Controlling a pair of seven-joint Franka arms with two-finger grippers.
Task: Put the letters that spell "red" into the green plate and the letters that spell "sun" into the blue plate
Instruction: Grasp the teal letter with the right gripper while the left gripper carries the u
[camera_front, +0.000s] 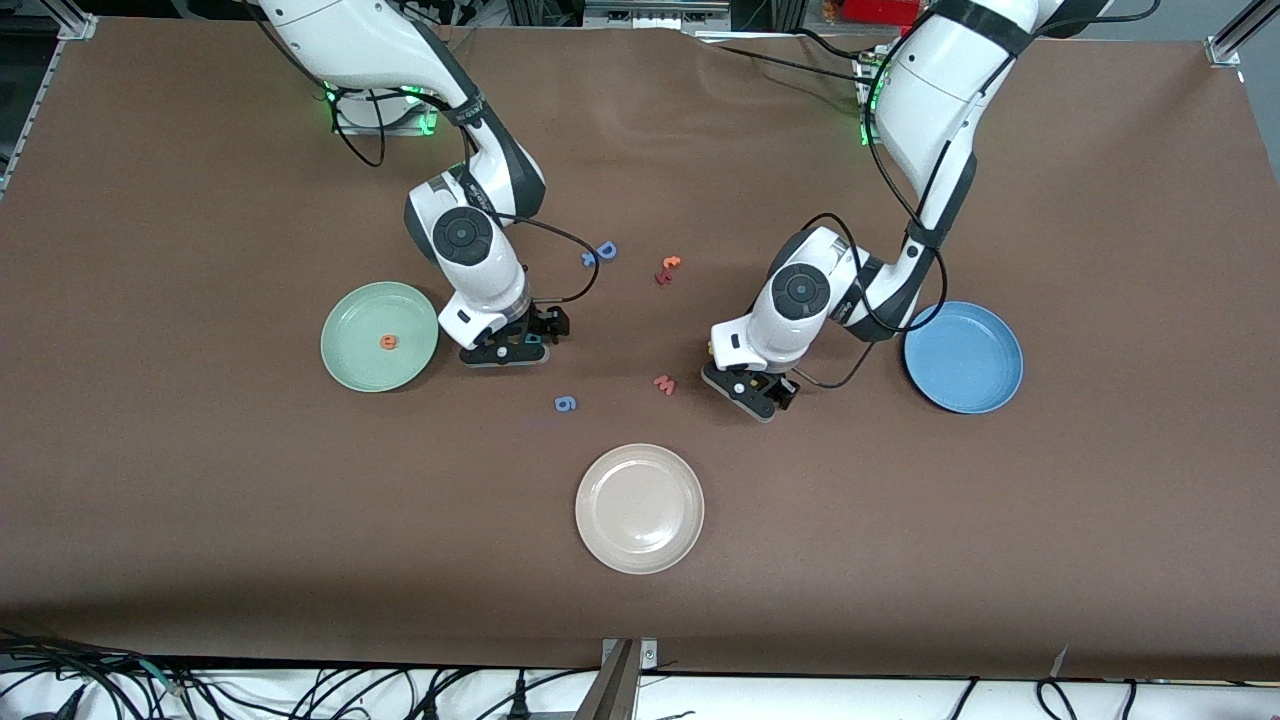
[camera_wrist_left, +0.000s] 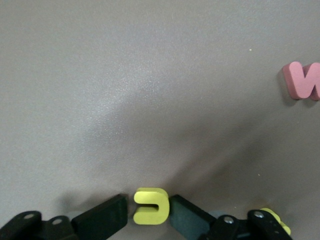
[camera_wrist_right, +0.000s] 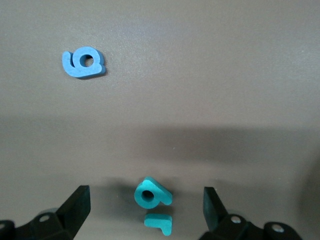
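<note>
On the round pale green plate (camera_front: 345, 350) lay only the tiny orange foam "e" (camera_front: 387, 342); the blue plate (camera_front: 962, 357) held nothing. Down on the brown desk (camera_front: 200, 500), the left end effector (camera_wrist_left: 151, 212) was closing around the yellow "u" (camera_wrist_left: 150, 206). The right end effector (camera_wrist_right: 146, 210) stood wide around the teal "d" (camera_wrist_right: 151, 193) and "r" (camera_wrist_right: 159, 222).

A white plate (camera_front: 639, 508) sits on the brown table (camera_front: 200, 480), closest to the front camera. A small blue "6" (camera_front: 565, 403) and a pink "w" (camera_front: 664, 384) lie a bit farther back, well apart. Farther still are a blue "D" (camera_front: 604, 251) and some little orange-red letters (camera_front: 668, 269).
</note>
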